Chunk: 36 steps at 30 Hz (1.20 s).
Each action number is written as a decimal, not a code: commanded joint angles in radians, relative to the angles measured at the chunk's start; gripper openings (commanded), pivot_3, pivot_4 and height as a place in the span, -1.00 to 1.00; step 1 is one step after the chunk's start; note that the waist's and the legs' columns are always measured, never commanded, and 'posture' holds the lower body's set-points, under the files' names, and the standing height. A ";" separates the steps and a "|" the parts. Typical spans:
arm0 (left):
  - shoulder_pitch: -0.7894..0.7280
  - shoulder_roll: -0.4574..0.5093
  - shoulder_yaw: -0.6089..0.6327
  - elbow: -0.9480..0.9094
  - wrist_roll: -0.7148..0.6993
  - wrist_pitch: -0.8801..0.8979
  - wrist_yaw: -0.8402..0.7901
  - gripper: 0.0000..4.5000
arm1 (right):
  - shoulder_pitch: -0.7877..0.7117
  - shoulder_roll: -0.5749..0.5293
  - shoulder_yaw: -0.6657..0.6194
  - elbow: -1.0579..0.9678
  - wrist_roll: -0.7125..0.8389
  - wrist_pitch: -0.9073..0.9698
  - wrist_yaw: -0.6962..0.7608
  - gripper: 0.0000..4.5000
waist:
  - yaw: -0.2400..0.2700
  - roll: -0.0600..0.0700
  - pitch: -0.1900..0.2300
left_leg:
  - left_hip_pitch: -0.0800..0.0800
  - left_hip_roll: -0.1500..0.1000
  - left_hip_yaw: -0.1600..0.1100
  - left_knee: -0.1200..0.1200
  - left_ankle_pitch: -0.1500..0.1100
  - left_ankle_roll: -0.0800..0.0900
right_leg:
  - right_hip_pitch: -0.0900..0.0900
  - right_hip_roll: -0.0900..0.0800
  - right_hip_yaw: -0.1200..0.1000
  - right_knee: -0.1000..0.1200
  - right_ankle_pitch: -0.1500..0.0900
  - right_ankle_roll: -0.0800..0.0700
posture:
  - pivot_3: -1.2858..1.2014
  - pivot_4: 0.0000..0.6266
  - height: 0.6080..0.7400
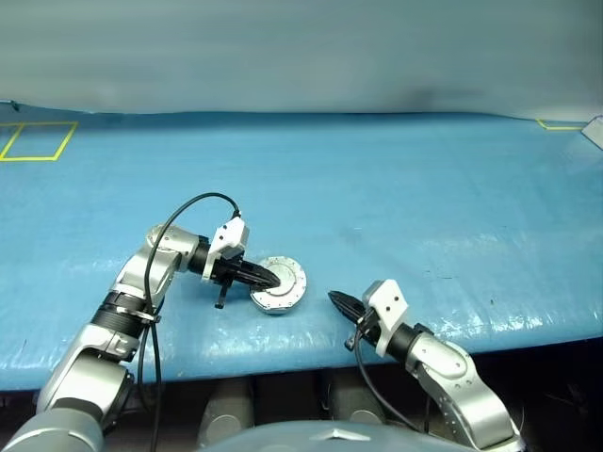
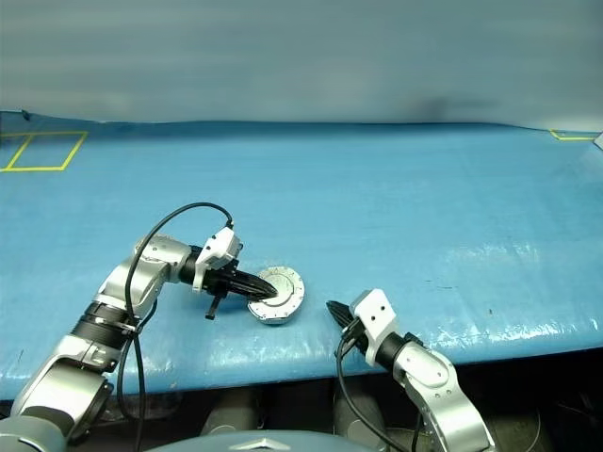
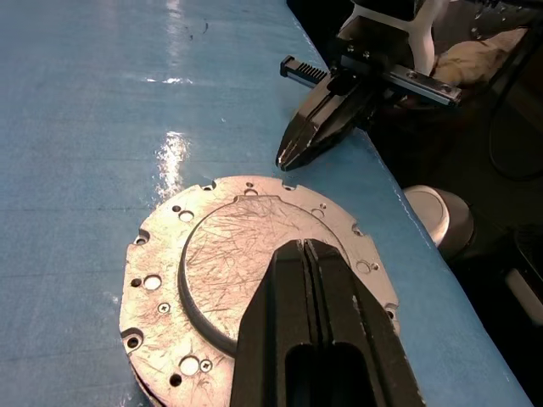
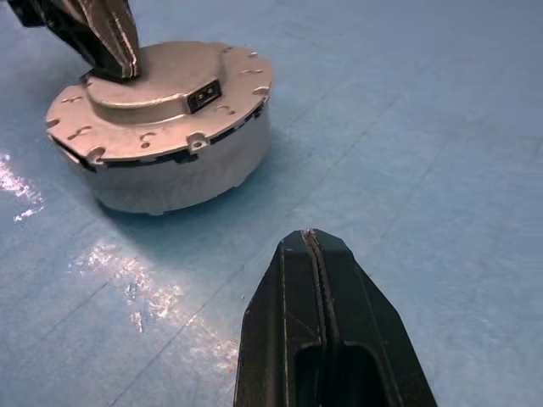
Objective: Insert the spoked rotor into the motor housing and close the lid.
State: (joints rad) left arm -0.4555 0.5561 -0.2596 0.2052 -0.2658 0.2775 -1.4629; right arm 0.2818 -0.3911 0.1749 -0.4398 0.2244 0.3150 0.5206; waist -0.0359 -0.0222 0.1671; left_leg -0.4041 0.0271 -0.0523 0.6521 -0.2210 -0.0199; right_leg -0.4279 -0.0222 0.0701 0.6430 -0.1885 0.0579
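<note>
Lid (image 3: pixel 229 280) closed flat on motor housing (image 4: pixel 178 174) (plain face up), left gripper (image 3: pixel 303 246) pressed together atop, right gripper (image 4: pixel 312 237) shut apart from the housing.

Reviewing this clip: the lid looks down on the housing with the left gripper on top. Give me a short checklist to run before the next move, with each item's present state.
1. Lid lies flat on the motor housing in the right wrist view: ok.
2. Spoked rotor inside: cannot tell, the lid hides it.
3. Left gripper shut, tips over the lid's raised centre: ok.
4. Whether those tips press on the lid: cannot tell.
5. Right gripper shut, apart from the housing over the blue table: ok.
6. Housing stands clear of the table's near edge: ok.
</note>
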 commanded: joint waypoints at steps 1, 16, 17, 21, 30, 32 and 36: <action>0.044 -0.028 0.088 -0.127 -0.061 0.032 0.123 -0.99 | -0.013 -0.014 -0.070 -0.097 0.064 0.131 -0.031 -1.00 | 0.001 0.000 0.000 | 0.000 0.000 0.000 0.000 0.000 0.000 | 0.000 0.000 0.000 0.000 0.000 0.000 | 0.03 -0.52 1.00; 0.537 -0.166 0.248 -0.626 -0.075 -0.051 0.634 -1.00 | -0.284 -0.014 -0.038 -0.129 0.057 0.314 -0.074 -0.01 | -0.001 0.000 0.001 | 0.000 0.000 0.001 -0.001 0.000 0.000 | -0.001 -0.001 0.000 -0.001 0.000 0.000 | 0.03 -0.52 1.00; 0.571 -0.168 0.249 -0.640 -0.042 -0.080 0.666 -1.00 | -0.309 -0.017 -0.022 -0.123 0.059 0.321 -0.061 0.15 | -0.001 0.000 0.001 | 0.000 0.000 0.001 -0.001 0.000 0.000 | -0.001 -0.001 0.000 -0.001 0.000 0.000 | 0.03 -0.52 1.00; 0.706 -0.197 0.267 -0.700 -0.039 -0.117 0.750 -1.00 | -0.404 -0.006 0.049 -0.097 0.061 0.333 -0.022 0.74 | -0.004 0.000 0.001 | 0.001 0.000 0.002 -0.002 0.000 0.000 | -0.001 -0.001 0.000 -0.001 0.000 0.000 | 0.03 -0.52 1.00; 0.857 -0.201 0.271 -0.734 -0.055 -0.209 0.773 -1.00 | -0.517 0.034 0.208 -0.007 0.088 0.337 0.111 0.99 | -0.003 0.000 0.001 | 0.000 0.000 0.002 -0.002 0.000 0.000 | -0.002 -0.002 0.000 -0.003 0.000 0.000 | 0.03 -0.52 1.00; 0.879 -0.203 0.263 -0.730 -0.052 -0.235 0.773 -1.00 | -0.525 0.042 0.233 0.020 0.072 0.326 0.119 0.99 | -0.005 0.000 0.002 | 0.000 0.000 0.002 -0.003 -0.001 -0.001 | -0.002 -0.002 -0.001 -0.005 0.000 0.000 | 0.03 -0.52 1.00; 0.930 -0.209 0.239 -0.695 -0.023 -0.301 0.778 -1.00 | -0.531 0.060 0.259 0.062 0.063 0.315 0.136 0.99 | -0.007 0.000 0.001 | -0.002 0.000 0.002 -0.004 -0.001 -0.001 | -0.004 -0.002 -0.001 -0.006 0.000 0.000 | 0.03 -0.52 1.00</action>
State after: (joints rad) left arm 0.4655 0.3548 -0.0134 -0.4808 -0.3017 0.0184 -0.6887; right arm -0.2330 -0.3371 0.4298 -0.3659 0.2849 0.6532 0.6468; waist -0.0427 -0.0220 0.1686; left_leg -0.4072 0.0274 -0.0502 0.6482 -0.2220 -0.0210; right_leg -0.4323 -0.0244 0.0695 0.6371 -0.1887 0.0578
